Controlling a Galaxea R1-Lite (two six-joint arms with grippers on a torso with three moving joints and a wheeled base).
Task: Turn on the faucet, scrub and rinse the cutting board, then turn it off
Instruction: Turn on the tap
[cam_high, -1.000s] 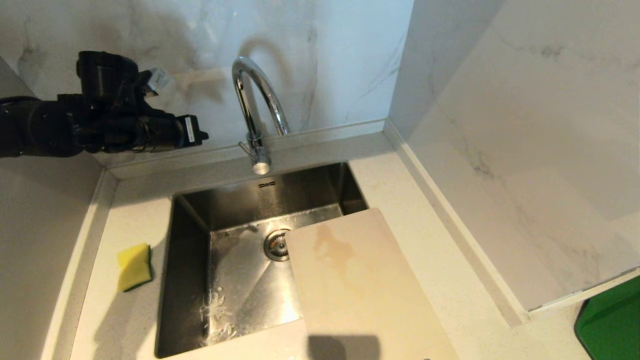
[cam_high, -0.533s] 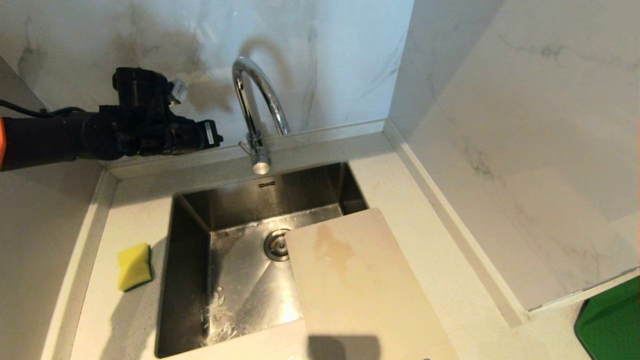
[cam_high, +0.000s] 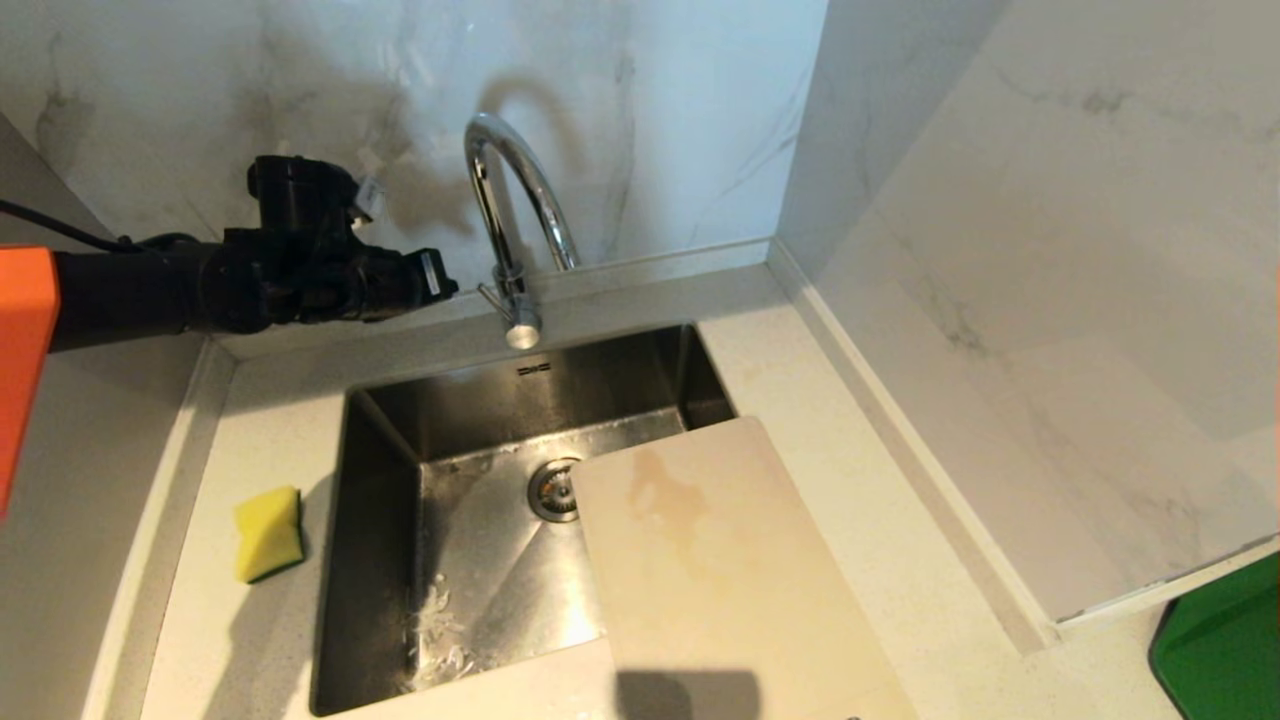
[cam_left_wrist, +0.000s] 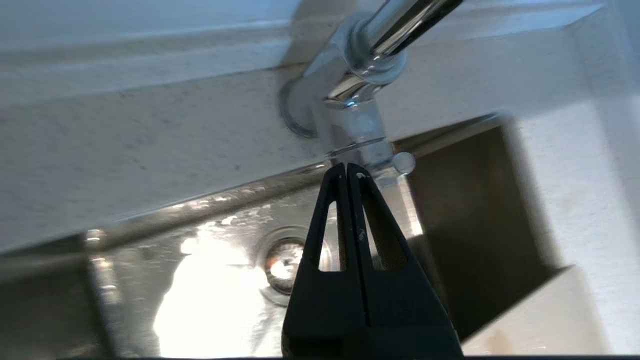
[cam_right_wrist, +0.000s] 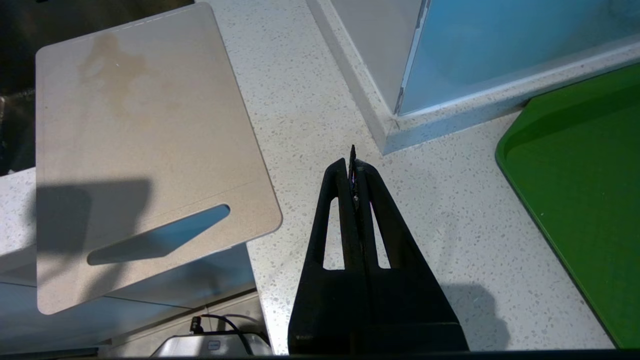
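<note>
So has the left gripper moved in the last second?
Yes. The left gripper, shut, has come down and rightward, closer to the faucet base.

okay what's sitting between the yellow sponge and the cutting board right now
In the head view, the open steel sink lies between the sponge and the cutting board: its wet floor and drain. No loose object there.

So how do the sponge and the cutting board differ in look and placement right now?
The sponge is small, thick and yellow with a green underside; the cutting board is large, thin and cream-white with a brownish stain. The sponge lies wholly on the counter, on the robot's left of the sink; the cutting board lies on the right, its left part jutting over the basin. Neither is touched by a gripper.
</note>
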